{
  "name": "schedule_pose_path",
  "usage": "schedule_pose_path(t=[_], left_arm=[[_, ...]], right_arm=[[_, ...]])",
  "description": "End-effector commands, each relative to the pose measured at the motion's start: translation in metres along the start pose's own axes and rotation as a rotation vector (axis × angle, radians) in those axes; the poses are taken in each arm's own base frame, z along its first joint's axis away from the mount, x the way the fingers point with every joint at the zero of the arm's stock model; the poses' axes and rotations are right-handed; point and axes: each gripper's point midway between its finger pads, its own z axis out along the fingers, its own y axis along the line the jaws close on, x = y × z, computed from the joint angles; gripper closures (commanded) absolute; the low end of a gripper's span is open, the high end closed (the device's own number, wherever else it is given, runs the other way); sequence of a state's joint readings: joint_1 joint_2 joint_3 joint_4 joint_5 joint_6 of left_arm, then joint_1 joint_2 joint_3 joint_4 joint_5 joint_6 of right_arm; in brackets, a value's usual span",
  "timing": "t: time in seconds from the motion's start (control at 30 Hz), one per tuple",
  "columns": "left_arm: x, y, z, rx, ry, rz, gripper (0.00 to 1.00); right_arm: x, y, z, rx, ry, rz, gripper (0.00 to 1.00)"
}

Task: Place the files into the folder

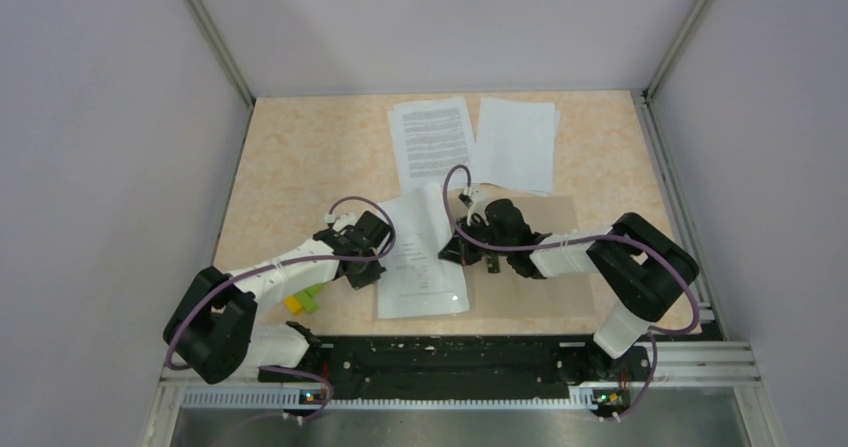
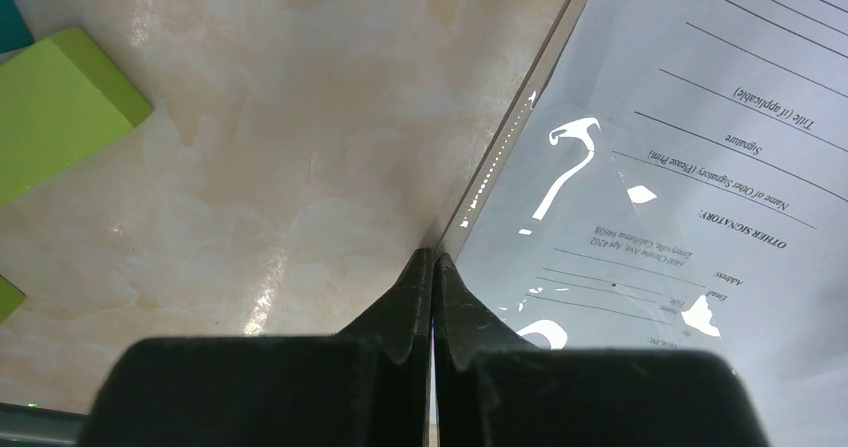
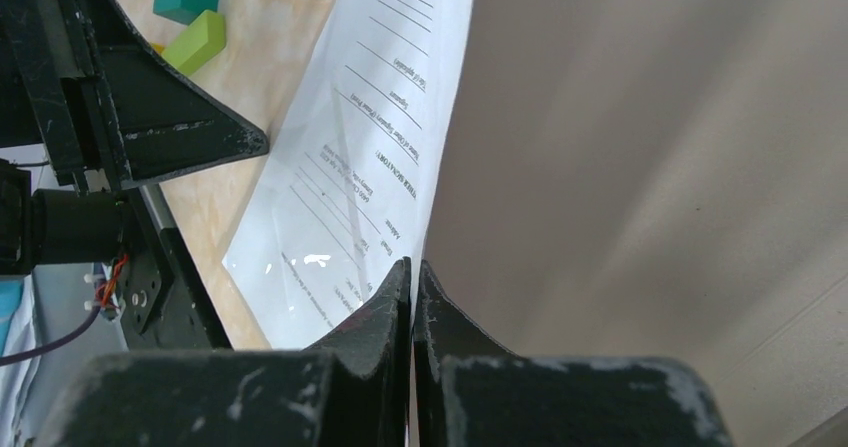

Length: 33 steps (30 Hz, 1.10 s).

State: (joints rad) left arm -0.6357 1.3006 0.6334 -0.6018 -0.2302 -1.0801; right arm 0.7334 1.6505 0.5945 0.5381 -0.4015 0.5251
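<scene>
Left gripper (image 2: 433, 259) was closed, tips at the left edge of the near sheet (image 1: 425, 267). Right gripper (image 3: 412, 267) was closed at its right edge. Couldn't tell if either actually pinched paper. The near sheet ran long axis near-to-far between them, lying on the left part of the folder (image 1: 540, 302). 2 far sheets (image 1: 432, 139) lay just past the folder's far edge, right arm probably nearer.

The top camera looks steeply down from high above the printed sheet (image 1: 421, 257), on its near side. Each wrist camera sits close and low: left at the sheet's left edge, right at its right edge. All three share that sheet.
</scene>
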Motion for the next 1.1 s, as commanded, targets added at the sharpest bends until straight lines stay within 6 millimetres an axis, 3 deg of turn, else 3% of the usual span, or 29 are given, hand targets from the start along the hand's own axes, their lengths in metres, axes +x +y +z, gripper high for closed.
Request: schedule_pose_path(t=[0.0, 0.37, 1.07], left_arm=[[0.022, 0.019, 0.012, -0.070, 0.071, 0.001, 1.00], [0.023, 0.021, 0.012, -0.073, 0.074, -0.006, 1.00], [0.024, 0.019, 0.013, -0.069, 0.080, -0.008, 1.00]], right_arm=[[-0.015, 0.007, 0.004, -0.006, -0.060, -0.010, 1.00], [-0.010, -0.011, -0.005, 0.093, -0.099, 0.025, 1.00], [-0.003, -0.001, -0.001, 0.110, -0.128, 0.096, 1.00]])
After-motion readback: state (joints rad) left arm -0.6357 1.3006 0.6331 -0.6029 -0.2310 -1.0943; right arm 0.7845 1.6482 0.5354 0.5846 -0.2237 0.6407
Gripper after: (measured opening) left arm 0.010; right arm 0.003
